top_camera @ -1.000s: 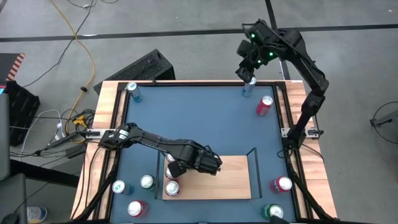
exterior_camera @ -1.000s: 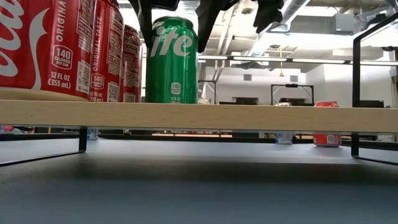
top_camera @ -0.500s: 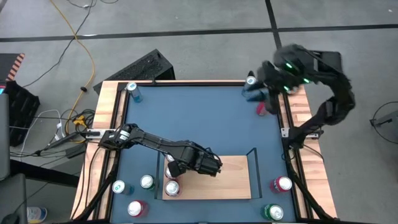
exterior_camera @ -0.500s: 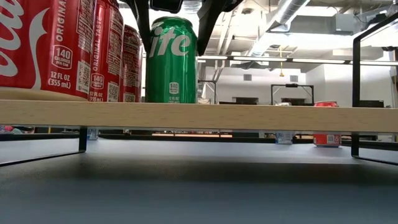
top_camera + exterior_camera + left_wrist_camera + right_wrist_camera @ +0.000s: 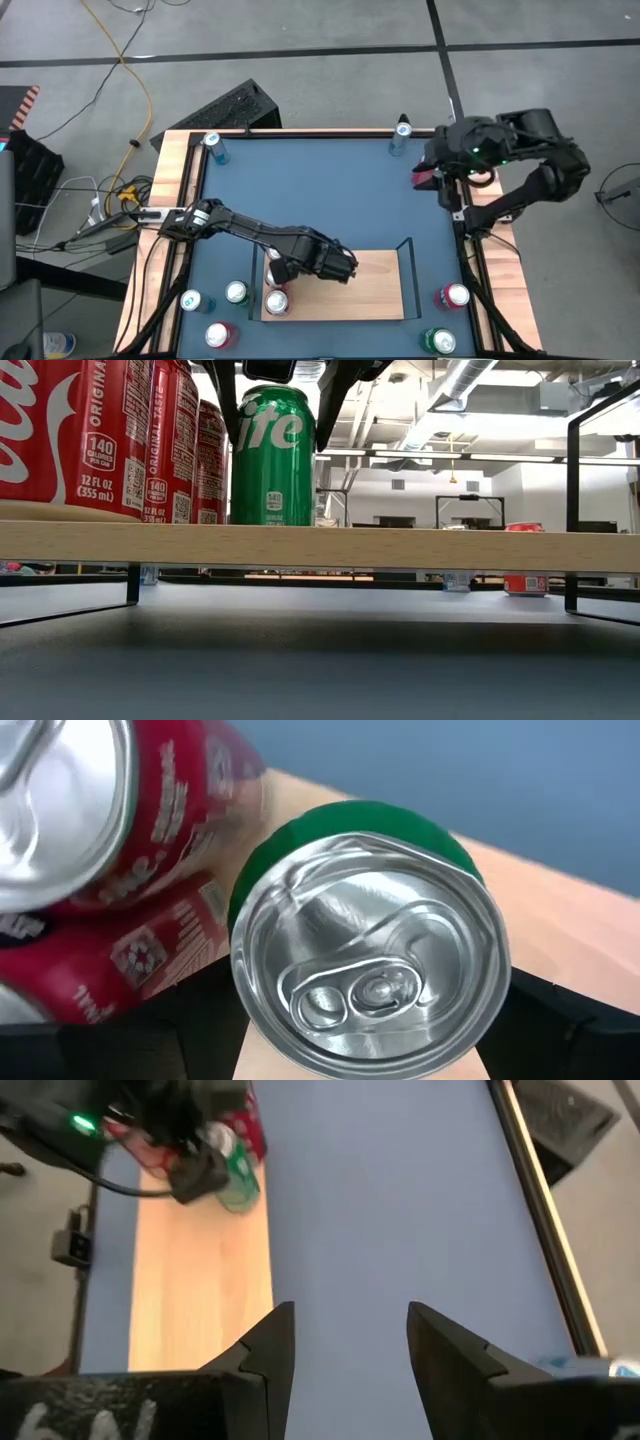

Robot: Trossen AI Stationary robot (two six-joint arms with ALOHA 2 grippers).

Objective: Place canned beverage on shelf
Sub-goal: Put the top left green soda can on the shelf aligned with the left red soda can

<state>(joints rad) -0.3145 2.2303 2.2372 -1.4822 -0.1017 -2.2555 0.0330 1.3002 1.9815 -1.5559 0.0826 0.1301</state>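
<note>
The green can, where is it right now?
The green can stands upright on the shelf, beside the red cans at its left end, between the left gripper's fingers.

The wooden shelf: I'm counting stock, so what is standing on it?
On the light-wood shelf: red cola cans and a green soda can between the left gripper fingers. Nearer cans hide any behind.

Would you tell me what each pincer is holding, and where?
The left pincer straddles the green can at its upper sides; contact cannot be told. The right pincer is empty.
</note>
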